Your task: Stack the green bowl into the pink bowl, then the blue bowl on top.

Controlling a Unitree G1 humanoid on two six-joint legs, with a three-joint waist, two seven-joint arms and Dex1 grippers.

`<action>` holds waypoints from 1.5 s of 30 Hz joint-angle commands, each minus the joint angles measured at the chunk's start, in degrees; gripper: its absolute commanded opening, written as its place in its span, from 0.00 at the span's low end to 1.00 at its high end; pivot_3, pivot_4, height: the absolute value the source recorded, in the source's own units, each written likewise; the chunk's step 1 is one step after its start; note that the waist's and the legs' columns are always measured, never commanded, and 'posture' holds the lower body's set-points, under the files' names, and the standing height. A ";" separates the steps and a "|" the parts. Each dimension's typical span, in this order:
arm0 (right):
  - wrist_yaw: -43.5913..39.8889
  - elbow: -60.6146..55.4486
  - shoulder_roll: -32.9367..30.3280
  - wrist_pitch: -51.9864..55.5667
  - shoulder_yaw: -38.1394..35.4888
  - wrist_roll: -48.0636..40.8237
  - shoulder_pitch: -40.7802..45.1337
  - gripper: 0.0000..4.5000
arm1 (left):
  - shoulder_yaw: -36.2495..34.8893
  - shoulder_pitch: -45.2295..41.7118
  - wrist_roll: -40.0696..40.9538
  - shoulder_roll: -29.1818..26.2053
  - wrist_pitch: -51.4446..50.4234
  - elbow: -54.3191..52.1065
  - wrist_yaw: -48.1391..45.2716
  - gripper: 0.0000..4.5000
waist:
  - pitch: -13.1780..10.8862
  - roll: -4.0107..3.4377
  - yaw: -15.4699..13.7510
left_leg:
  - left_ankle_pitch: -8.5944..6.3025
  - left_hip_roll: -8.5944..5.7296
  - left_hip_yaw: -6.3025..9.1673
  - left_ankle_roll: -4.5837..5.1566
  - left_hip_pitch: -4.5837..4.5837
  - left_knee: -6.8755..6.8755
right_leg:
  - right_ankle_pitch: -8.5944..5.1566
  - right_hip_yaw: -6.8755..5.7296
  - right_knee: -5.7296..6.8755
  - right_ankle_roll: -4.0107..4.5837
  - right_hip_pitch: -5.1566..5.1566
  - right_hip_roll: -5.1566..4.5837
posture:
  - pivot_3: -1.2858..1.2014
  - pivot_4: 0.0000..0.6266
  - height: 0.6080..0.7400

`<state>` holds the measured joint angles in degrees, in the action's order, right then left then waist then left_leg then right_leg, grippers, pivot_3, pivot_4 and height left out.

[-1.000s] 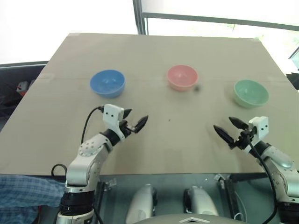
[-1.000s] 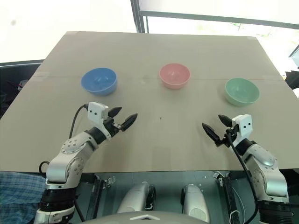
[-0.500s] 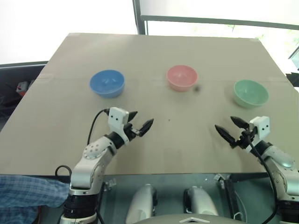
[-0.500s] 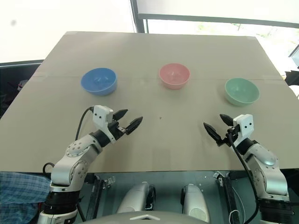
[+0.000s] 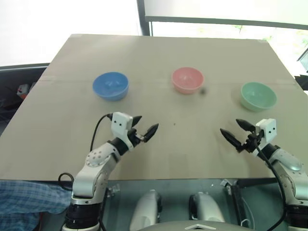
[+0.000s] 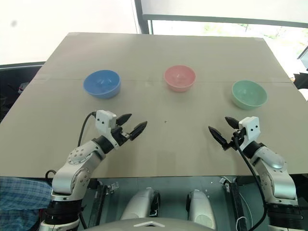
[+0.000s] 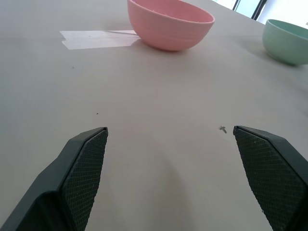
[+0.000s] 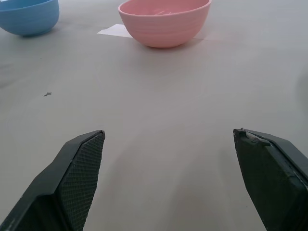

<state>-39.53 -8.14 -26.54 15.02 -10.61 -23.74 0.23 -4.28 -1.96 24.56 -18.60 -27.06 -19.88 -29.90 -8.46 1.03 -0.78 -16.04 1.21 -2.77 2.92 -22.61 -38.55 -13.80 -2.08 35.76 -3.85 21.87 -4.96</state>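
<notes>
Three bowls stand apart in a row across the table: the blue bowl (image 5: 110, 85) on the left, the pink bowl (image 5: 187, 80) in the middle, the green bowl (image 5: 258, 96) on the right. My left gripper (image 5: 144, 125) hovers open and empty, nearer me than the blue bowl and pointing toward the middle. On the right, my right gripper (image 5: 237, 132) is open and empty too, just in front of the green bowl. The left wrist view shows the pink bowl (image 7: 170, 23) and green bowl (image 7: 288, 40) ahead; the right wrist view shows the pink bowl (image 8: 164, 21) and blue bowl (image 8: 29, 16).
The bowls rest on a tan table (image 5: 163, 53) whose near edge runs just behind both grippers. A small dark speck (image 5: 203, 91) lies right of the pink bowl. A strip of clear tape (image 7: 98, 38) sits on the table by the pink bowl.
My left gripper has shifted a little to the right and toward me, staying open. The right gripper and the three bowls have stayed put.
</notes>
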 commanded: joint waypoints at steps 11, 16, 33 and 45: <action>-1.41 17.17 -5.29 -0.45 22.88 23.01 42.77 1.00 | -7.37 -0.96 16.73 -1.04 -4.54 -8.85 -0.59 0.98 | 0.01 -0.01 0.45 | 0.01 -0.02 0.06 -0.01 -0.10 -0.02 | 0.00 -0.07 -0.02 0.01 0.04 0.04 | 0.52 0.24 1.00; -5.14 28.16 -3.53 -3.55 28.94 28.55 49.75 1.00 | -8.10 2.35 17.89 -0.98 -4.24 -11.65 0.80 0.98 | 0.01 -0.01 0.12 | -0.01 -0.05 0.05 0.02 -0.21 0.10 | 0.01 -0.11 -0.06 0.00 0.07 0.02 | 0.52 0.24 1.00; -1.64 64.63 10.79 -17.18 34.92 41.05 68.88 1.00 | -8.06 8.07 17.28 -1.14 -2.12 -14.81 4.17 0.98 | -0.02 -0.05 1.64 | 0.08 -0.01 0.04 -0.13 -0.11 0.13 | 0.01 -0.12 0.05 0.01 0.08 0.06 | 0.52 0.24 1.00; 2.24 74.15 13.09 -22.46 33.77 44.32 72.02 0.09 | -7.54 8.69 16.75 -1.10 -1.25 -14.89 4.80 1.00 | -0.05 -0.09 1.98 | 0.11 0.00 0.05 -0.19 -0.11 0.18 | 0.00 -0.15 0.04 0.01 0.10 0.08 | 0.52 0.24 1.00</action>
<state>-37.44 66.48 -13.21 -6.39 24.48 21.02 70.23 -11.87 6.86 41.61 -19.45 -29.49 -32.14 -25.14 -8.51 0.93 1.20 -15.93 1.21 -2.72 2.73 -22.72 -38.37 -13.79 -2.22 35.80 -3.84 21.97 -4.88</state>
